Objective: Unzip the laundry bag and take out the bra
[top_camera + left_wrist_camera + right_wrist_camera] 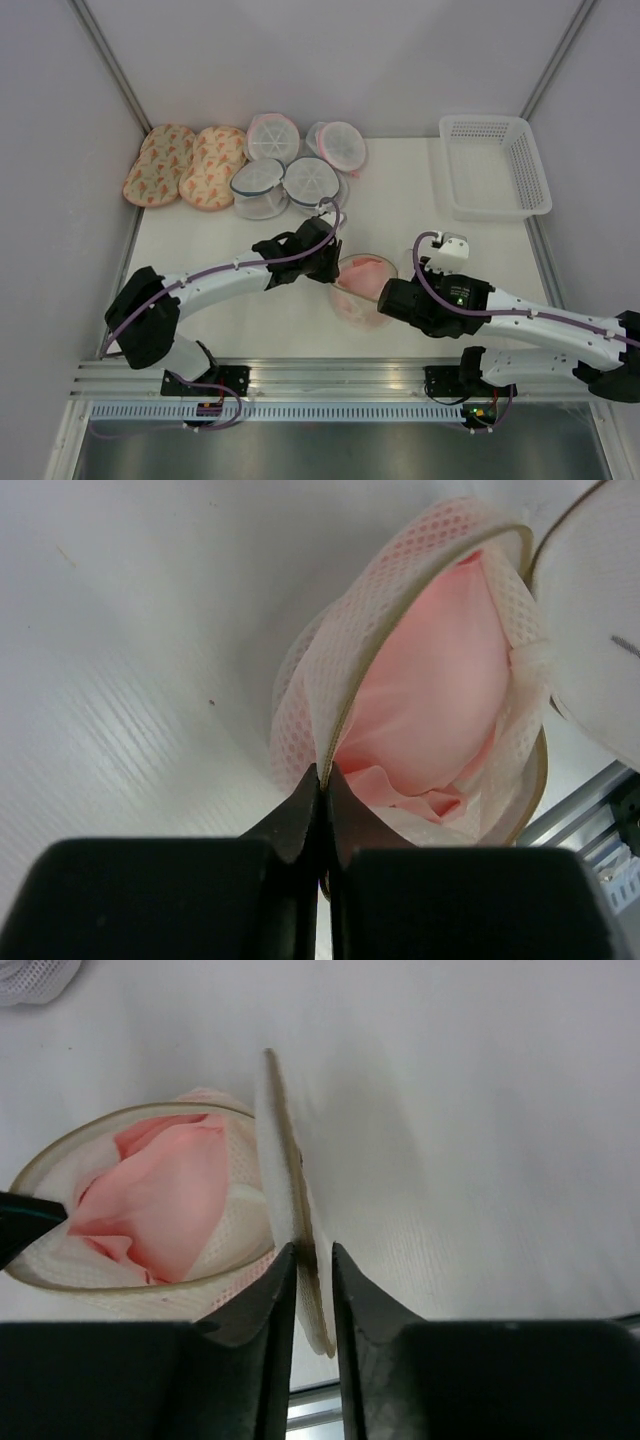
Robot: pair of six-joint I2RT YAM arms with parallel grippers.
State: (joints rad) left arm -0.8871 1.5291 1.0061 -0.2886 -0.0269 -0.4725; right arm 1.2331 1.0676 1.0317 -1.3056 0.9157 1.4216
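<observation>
The laundry bag (352,300) lies unzipped at the table's middle, its white mesh body (330,670) open and its round lid flap (284,1150) standing on edge. The light pink bra (366,274) lies inside and shows in the left wrist view (430,690) and the right wrist view (160,1190). My left gripper (335,270) is shut on the bag's zipper rim (322,770). My right gripper (388,298) is slightly open around the lid flap's edge (313,1250). The left fingertip (25,1215) shows at the bag's far rim.
A white plastic basket (495,165) stands at the back right. Orange-patterned oval pouches (185,165) and several white round mesh pouches (290,165) lie along the back left. A metal rail (320,375) runs along the near table edge.
</observation>
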